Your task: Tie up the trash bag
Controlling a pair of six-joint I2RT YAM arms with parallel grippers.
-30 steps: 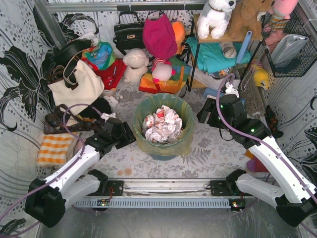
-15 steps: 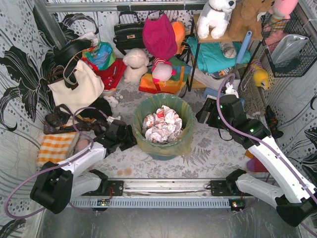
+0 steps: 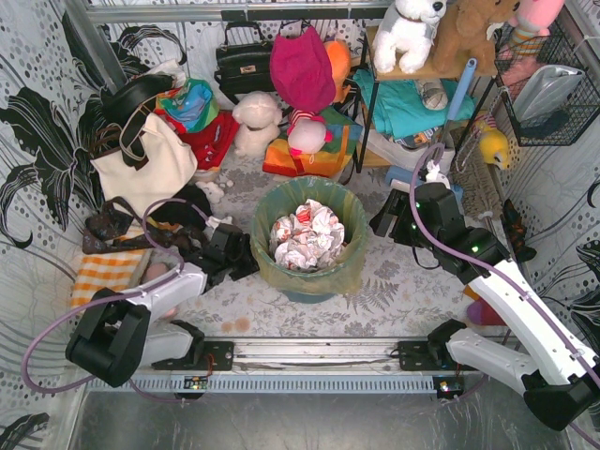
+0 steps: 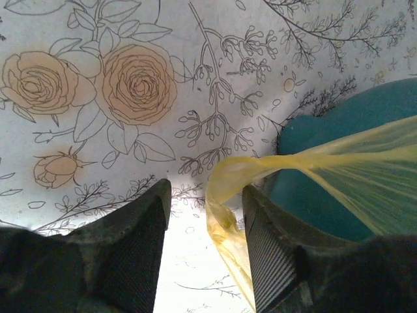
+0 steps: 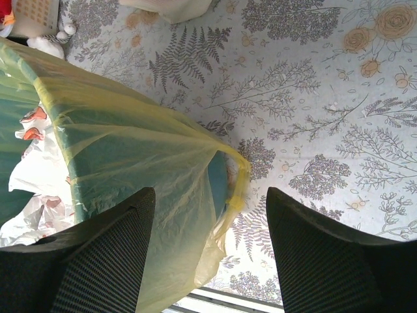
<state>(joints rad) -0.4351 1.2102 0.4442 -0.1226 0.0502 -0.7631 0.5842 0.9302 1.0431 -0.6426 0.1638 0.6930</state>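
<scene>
A flowered cloth [image 3: 394, 281] covers the table under both arms. Behind the pincers stand a shelf [image 3: 412, 73] with plush toys, a heap of bags and clothes, and a cream tote bag [image 3: 141, 169]. An orange striped cloth [image 3: 103, 277] lies to the outer side of the left pincer [image 3: 242, 257]. Between the two pincers stands a round teal bin [image 4: 326, 124], and nothing blocks the way to it.

The trash bag [image 3: 352, 267] sits inside this bin and hides most of its wall. The bag is thin, yellow-green and wrinkled, folded over the rim. Crumpled white-and-red paper [image 3: 305, 234] fills it.

The left pincer [image 4: 206, 190] is partly open, with a twisted strip of the bag between its fingers. The right pincer [image 5: 210, 195] is wide, with nothing between its fingers, the bag loop still ahead and below.
</scene>
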